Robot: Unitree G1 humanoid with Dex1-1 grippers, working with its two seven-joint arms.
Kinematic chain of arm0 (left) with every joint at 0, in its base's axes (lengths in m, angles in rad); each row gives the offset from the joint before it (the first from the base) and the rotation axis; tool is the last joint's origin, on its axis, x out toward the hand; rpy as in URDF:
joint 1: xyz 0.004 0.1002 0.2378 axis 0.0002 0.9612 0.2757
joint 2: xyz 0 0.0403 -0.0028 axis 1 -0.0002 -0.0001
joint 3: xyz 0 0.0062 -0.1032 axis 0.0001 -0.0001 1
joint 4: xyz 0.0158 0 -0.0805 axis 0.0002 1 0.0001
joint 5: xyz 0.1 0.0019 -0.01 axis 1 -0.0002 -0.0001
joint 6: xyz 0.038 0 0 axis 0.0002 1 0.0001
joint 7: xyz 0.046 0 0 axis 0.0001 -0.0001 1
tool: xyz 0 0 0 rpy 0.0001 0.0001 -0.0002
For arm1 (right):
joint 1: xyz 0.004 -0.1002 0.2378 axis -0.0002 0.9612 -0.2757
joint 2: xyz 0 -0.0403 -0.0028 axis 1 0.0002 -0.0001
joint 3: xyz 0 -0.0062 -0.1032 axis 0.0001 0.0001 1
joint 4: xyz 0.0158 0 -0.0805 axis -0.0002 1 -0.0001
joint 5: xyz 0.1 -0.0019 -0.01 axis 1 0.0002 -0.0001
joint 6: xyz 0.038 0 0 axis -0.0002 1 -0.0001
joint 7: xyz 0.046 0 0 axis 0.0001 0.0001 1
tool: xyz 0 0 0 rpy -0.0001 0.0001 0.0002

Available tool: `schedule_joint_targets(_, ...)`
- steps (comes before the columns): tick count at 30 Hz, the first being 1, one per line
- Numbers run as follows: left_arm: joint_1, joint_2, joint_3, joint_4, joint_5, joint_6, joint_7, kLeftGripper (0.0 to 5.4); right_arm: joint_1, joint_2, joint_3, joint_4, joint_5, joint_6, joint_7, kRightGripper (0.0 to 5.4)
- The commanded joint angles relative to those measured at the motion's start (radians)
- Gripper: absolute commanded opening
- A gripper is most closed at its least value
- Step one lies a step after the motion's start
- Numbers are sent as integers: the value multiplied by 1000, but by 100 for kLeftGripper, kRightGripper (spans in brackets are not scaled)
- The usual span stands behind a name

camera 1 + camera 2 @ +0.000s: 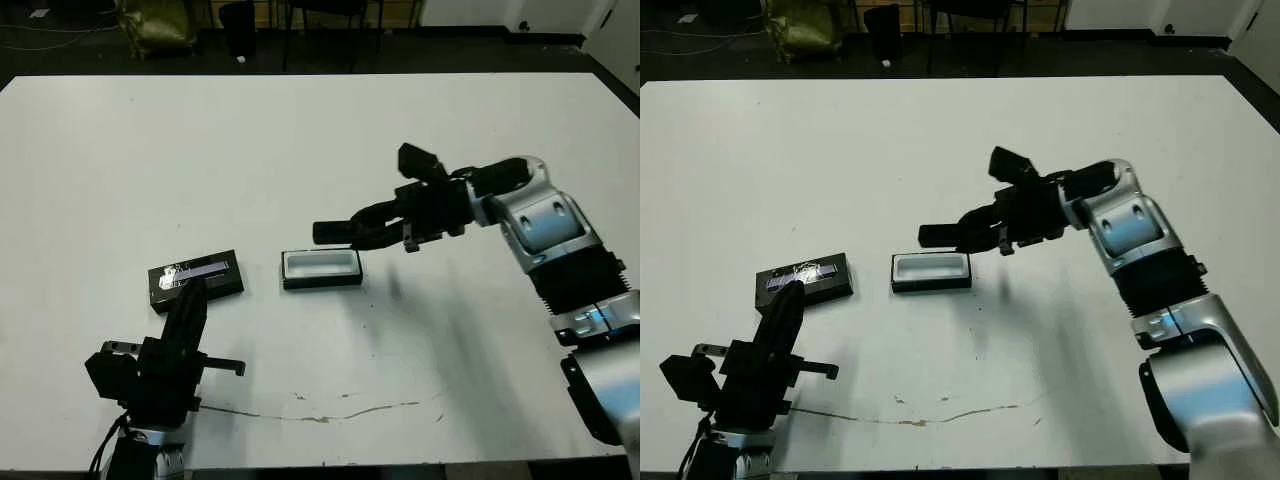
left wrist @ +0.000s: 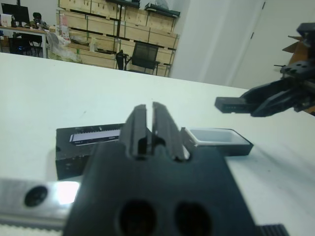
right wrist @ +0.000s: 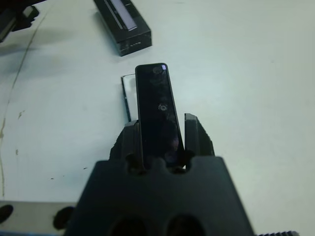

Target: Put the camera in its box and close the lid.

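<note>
The box (image 1: 322, 268), a shallow black tray with a white lining, lies open near the table's middle. Just above its far edge hangs the slim black camera (image 3: 156, 105), with my right gripper (image 3: 161, 129) shut on its rear end. The camera points out over the box (image 3: 126, 94) toward my left. The lid (image 1: 196, 278), black with a pale stripe, lies flat left of the box. My left gripper (image 2: 146, 125) is shut on nothing, low at the near left, its tips just short of the lid (image 2: 86, 142).
A thin brownish scratch line (image 1: 340, 411) runs along the table near the front edge. Beyond the far table edge (image 1: 300, 74) are dark floor, chairs and a yellowish bag (image 1: 155, 25).
</note>
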Motion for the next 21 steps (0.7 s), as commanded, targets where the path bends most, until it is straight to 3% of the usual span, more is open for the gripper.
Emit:
schedule_joint_targets(1, 38, 33, -3, 2, 4, 17, 4, 0, -23, 11, 20, 13, -25, -31, 14, 62)
schedule_joint_targets(8, 37, 34, -3, 7, 0, 18, 0, 0, -48, 31, 30, 39, -41, -19, 25, 62)
schedule_joint_targets(12, 36, 33, -4, 15, 5, 3, -1, 0, -54, 37, 36, 49, -61, -60, 19, 62)
schedule_joint_targets(21, 42, 30, -6, 8, -6, 9, -2, 0, -65, 54, 39, 91, -104, -68, 1, 62)
